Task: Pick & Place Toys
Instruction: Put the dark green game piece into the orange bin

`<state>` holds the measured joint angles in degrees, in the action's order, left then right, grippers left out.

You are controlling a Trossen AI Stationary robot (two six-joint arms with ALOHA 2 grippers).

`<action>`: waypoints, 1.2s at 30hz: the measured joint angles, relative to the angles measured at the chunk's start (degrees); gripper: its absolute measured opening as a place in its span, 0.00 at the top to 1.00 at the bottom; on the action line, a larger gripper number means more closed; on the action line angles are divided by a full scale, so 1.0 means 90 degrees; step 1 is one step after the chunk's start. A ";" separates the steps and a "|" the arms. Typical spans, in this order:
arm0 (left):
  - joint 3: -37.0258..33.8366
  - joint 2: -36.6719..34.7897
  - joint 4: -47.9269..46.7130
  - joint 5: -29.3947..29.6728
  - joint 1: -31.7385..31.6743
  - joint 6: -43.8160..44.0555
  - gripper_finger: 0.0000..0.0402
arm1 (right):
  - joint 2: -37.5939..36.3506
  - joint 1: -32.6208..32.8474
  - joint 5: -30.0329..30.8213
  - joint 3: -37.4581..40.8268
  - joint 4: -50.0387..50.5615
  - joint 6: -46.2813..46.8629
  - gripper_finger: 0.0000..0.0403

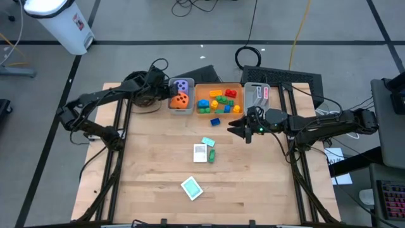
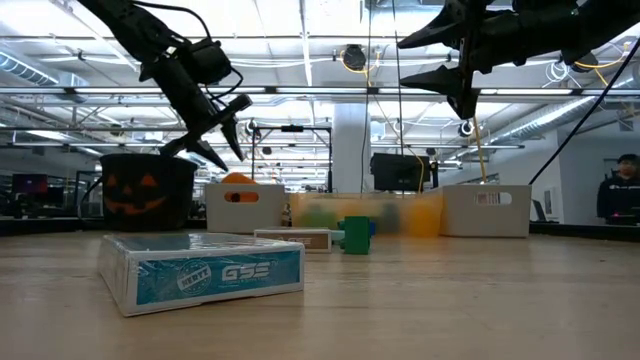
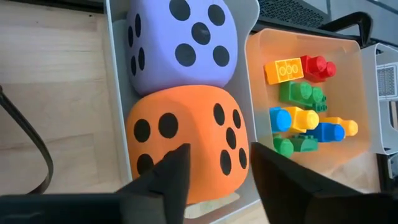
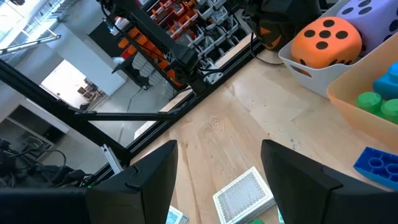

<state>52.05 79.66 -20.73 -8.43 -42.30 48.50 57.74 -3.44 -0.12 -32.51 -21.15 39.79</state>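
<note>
I have the left hand (image 3: 214, 177) hovering, fingers parted and empty, over the orange die (image 3: 186, 140) that sits with the purple die (image 3: 180, 40) in the far grey bin (image 1: 172, 106), while the right hand (image 1: 239, 130), open and empty, hangs above the bench (image 1: 152, 171) near the stray cards (image 1: 200, 152) awaiting sorting.

Left gripper (image 1: 166, 93) fingers apart, right gripper (image 1: 239, 130) fingers parted — both arms raised

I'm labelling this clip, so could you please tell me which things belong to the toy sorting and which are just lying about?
Job:
- purple dotted die
- orange dotted die
- coloured plastic bricks
- blue brick on the table
- teal card boxes

Just about:
- black pumpkin-face pot
- white floor bin
</note>
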 joint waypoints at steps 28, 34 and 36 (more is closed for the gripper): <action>-0.0007 -0.1309 0.3167 -0.2150 0.2148 -0.1127 0.48 | 0.0002 0.0000 0.0024 -0.0135 -0.2553 0.0594 0.45; -0.0007 -0.1749 0.3089 -0.1122 0.3543 -0.1583 0.48 | 0.0038 0.0038 0.0032 -0.1507 -0.0080 0.0088 0.45; -0.0005 -0.1750 0.3110 -0.0790 0.3935 -0.1621 0.49 | 0.0213 0.0079 0.0086 -0.2252 0.1317 -0.0458 0.45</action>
<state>52.01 63.91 7.26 -15.53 -6.89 33.91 59.65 -2.73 0.66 -52.78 -9.29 35.67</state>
